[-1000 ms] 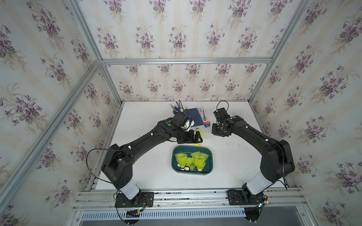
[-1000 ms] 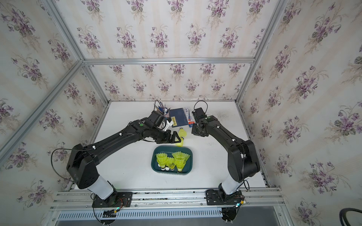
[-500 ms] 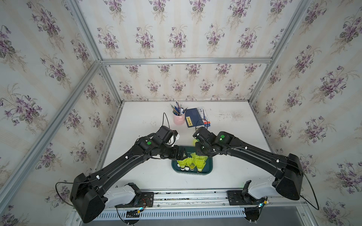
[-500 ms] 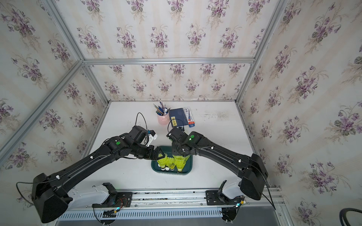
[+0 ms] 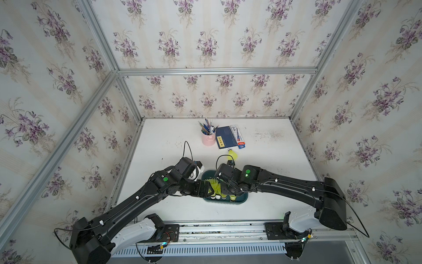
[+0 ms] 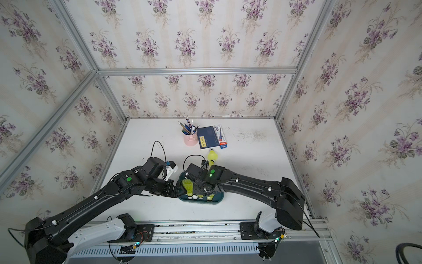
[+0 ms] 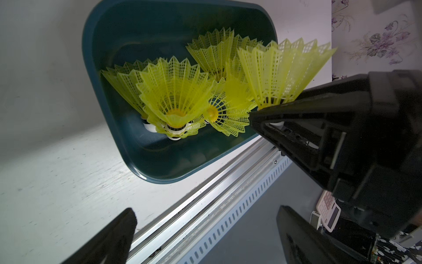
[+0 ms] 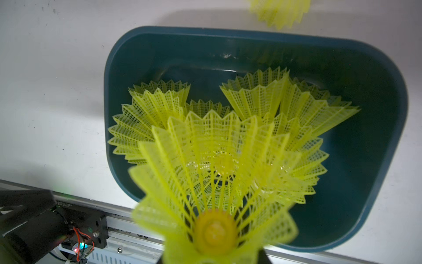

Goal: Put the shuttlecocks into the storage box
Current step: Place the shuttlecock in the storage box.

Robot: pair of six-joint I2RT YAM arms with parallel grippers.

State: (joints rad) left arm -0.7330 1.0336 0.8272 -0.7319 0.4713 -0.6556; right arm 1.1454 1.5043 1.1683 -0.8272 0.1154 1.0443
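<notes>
Shuttlecocks (image 7: 173, 96) sit in storage box (image 7: 141, 27); right hand (image 7: 269, 121) grips one, left hand (image 7: 203, 237) gapes; book label (image 5: 220, 140) unreadable.

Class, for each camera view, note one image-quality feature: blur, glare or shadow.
Right wrist view: the held shuttlecock is blurred near the lens; glare streaks the storage box wall. Left wrist view: the right pincer is dark, nearly a silhouette. Both top views: sharp, the table evenly lit.

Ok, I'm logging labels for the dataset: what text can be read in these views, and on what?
No text can be read in any view.
blue notebook: yellow label, print too small.
slim box beside it: print too small.
calculator: keys blurred.
</notes>
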